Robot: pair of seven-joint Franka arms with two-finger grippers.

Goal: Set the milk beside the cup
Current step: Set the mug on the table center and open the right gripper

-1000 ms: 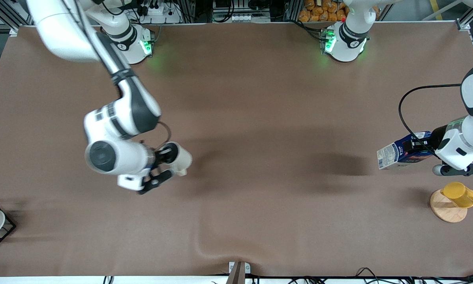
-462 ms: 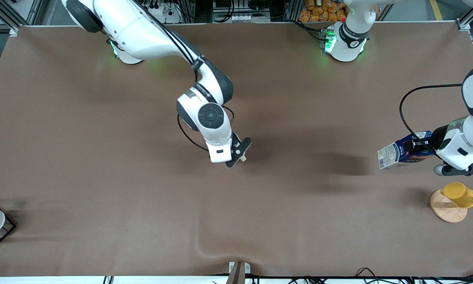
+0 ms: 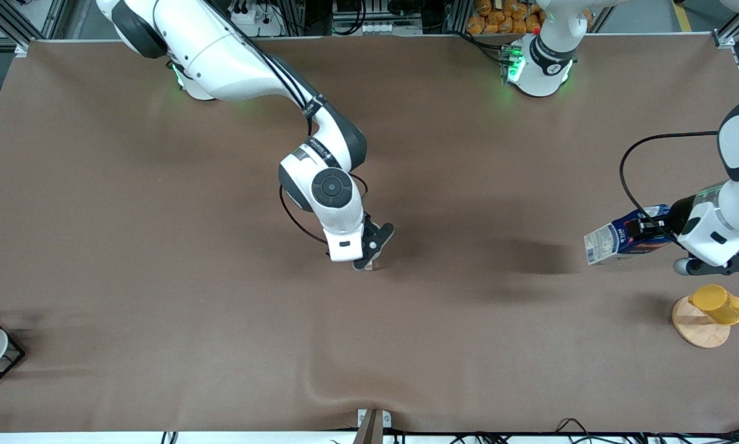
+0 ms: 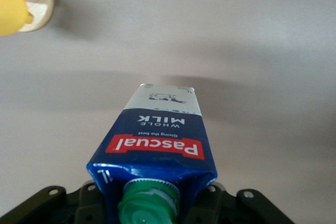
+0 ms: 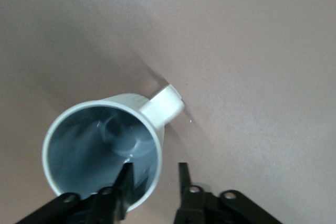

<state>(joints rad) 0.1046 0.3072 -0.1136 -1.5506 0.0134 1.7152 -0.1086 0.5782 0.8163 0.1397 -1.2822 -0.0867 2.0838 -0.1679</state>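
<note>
Letting go of the cup (image 5: 102, 148) at its rim, one finger inside and one outside, the right gripper (image 3: 367, 254) leaves it at the table's middle, probably so the milk (image 3: 619, 237) can be set beside it. The left gripper (image 3: 656, 231) clenches the milk near its green cap, tilted in the air over the left arm's end, near the yellow cup (image 3: 718, 303). Its label reads "Pascual", "WHOLE MILK"
</note>
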